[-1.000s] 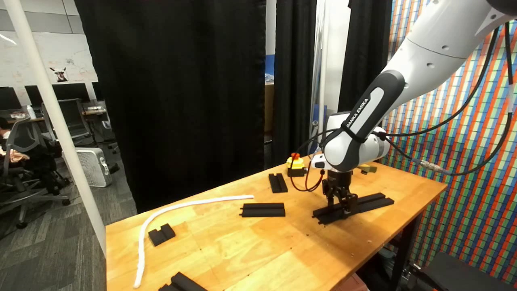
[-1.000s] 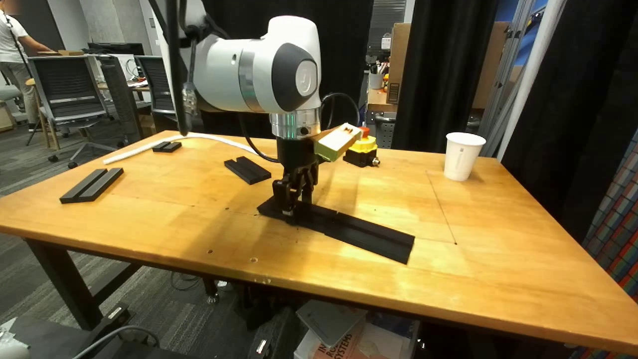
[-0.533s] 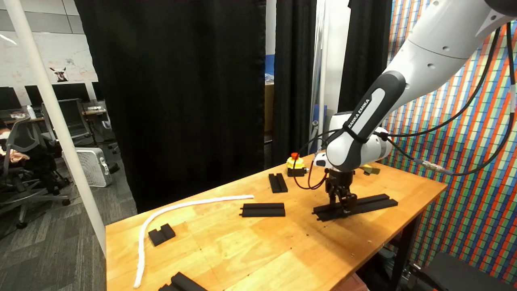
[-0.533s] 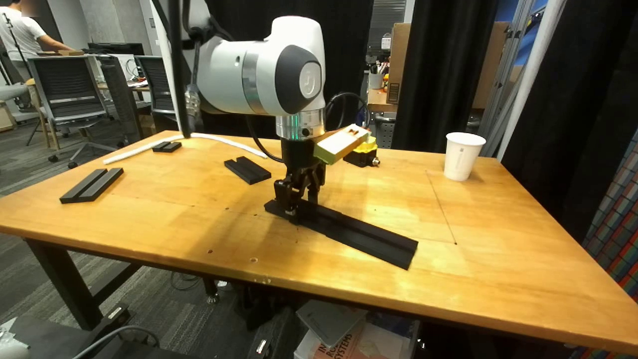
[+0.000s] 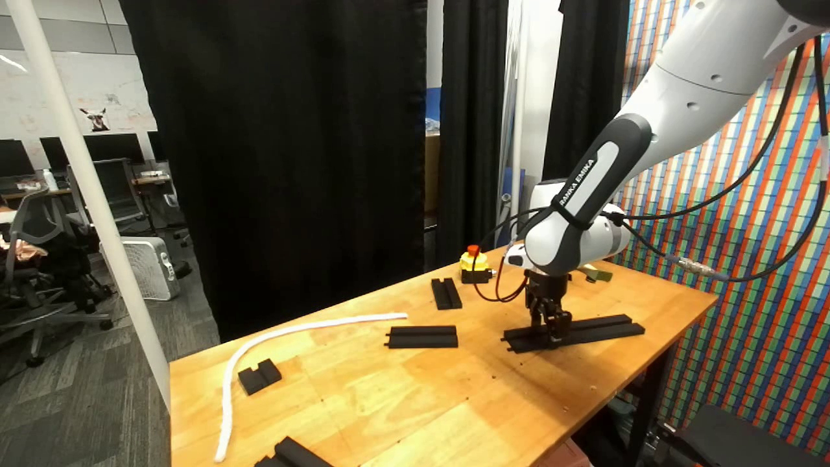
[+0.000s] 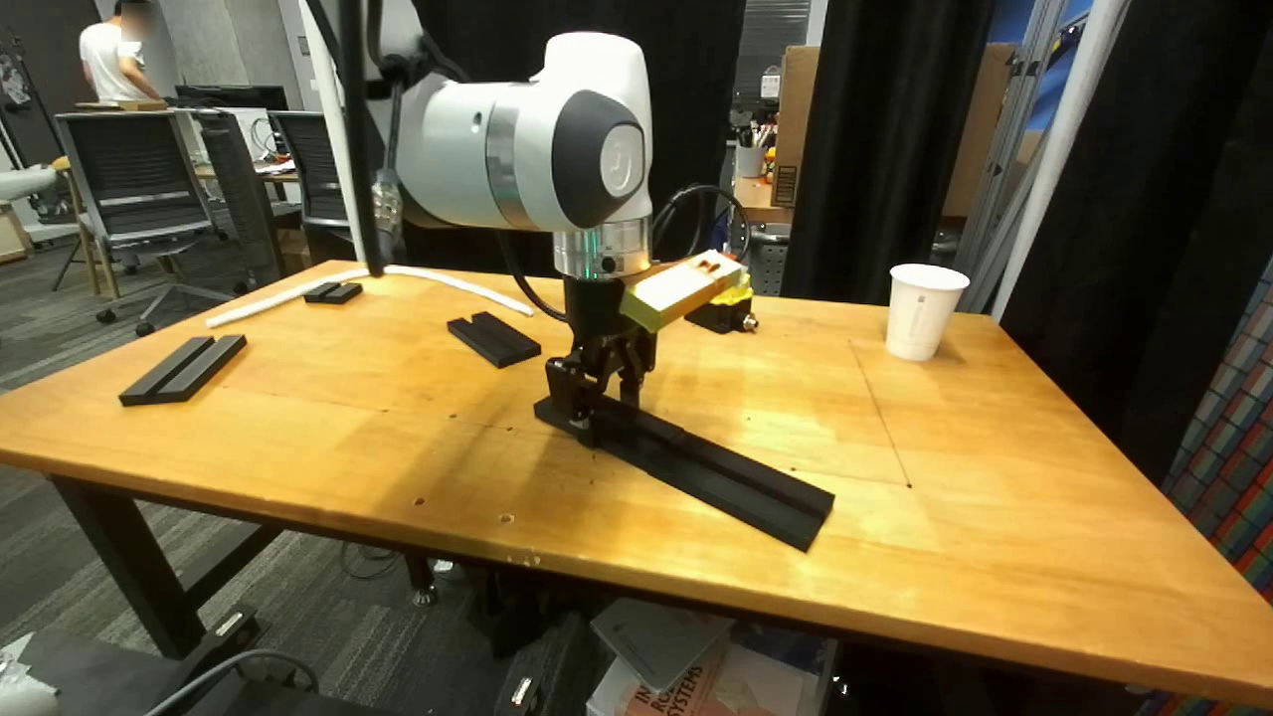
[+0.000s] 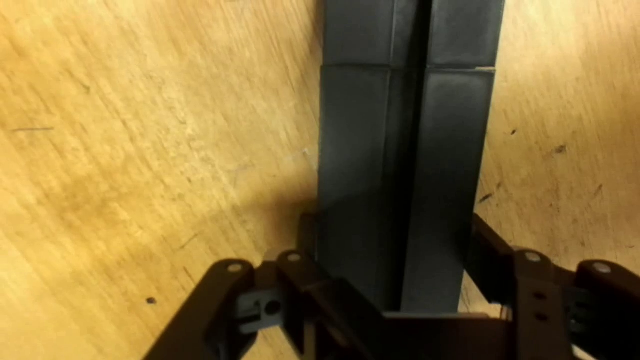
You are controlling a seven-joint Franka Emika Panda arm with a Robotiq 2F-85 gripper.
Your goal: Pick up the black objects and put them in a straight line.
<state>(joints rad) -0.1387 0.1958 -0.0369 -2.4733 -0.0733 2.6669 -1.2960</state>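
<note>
Since the black two-finger gripper point(image 7: 392, 240) is clamped across the width of a grooved matte black bar point(image 7: 445, 150), whose end meets a matching black bar point(image 7: 360, 32) on the light wooden table point(image 6: 995, 537), the step in hand looks like truing their joint; a pale sliver at one edge of the seam suggests it isn't quite closed; best push gently lengthwise, low and level, with a slight twist to shut that edge, then release evenly and rise straight; a third grooved black bar point(image 5: 423, 340) lies apart, probably next.
</note>
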